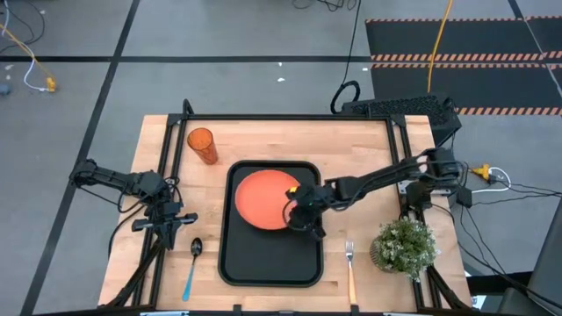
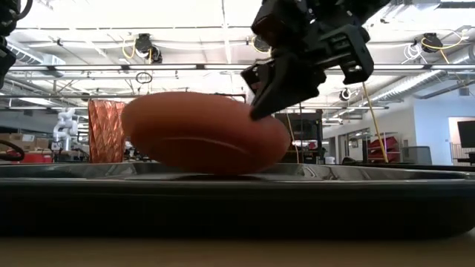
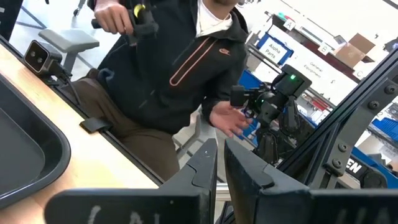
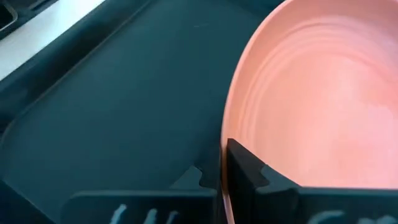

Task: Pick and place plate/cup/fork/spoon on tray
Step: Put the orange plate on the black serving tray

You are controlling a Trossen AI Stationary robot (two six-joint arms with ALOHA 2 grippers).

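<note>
plate (image 1: pixel 262 198) in right gripper (image 1: pixel 297 217) over tray (image 1: pixel 263 263)

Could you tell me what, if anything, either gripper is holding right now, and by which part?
The right gripper pinches the plate by its rim, tilted over the tray. The left gripper holds nothing.
</note>
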